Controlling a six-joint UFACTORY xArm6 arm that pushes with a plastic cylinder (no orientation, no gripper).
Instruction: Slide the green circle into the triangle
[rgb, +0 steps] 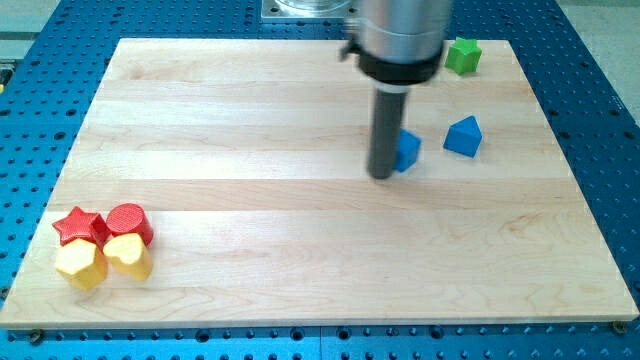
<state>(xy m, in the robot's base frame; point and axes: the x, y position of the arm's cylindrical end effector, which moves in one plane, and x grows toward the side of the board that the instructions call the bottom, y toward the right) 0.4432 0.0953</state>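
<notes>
You won't find a green circle here: the only green block (463, 55) sits at the board's far corner, about one o'clock from the board's centre, and its outline looks star-like rather than round. It is squat, with no clear long axis or heading. The blue triangle (463, 136) stands at about six o'clock from it, well apart, apex toward the view's top. Just beside the triangle, at its nine o'clock, a second blue block (407, 150) is half hidden, so you cannot tell its shape.

My tip (382, 175) is touching or just short of that hidden block's left side. The rod stands upright, hanging from a grey cylinder with a dark collar at twelve o'clock. There are no jaws to open or close, only the bare rod.

Far off at eight o'clock, a red star (78, 226), a red block (129, 222) and two yellow blocks (80, 264) (127, 254) cluster, touching, on the wooden board (300, 250). No writing is readable.
</notes>
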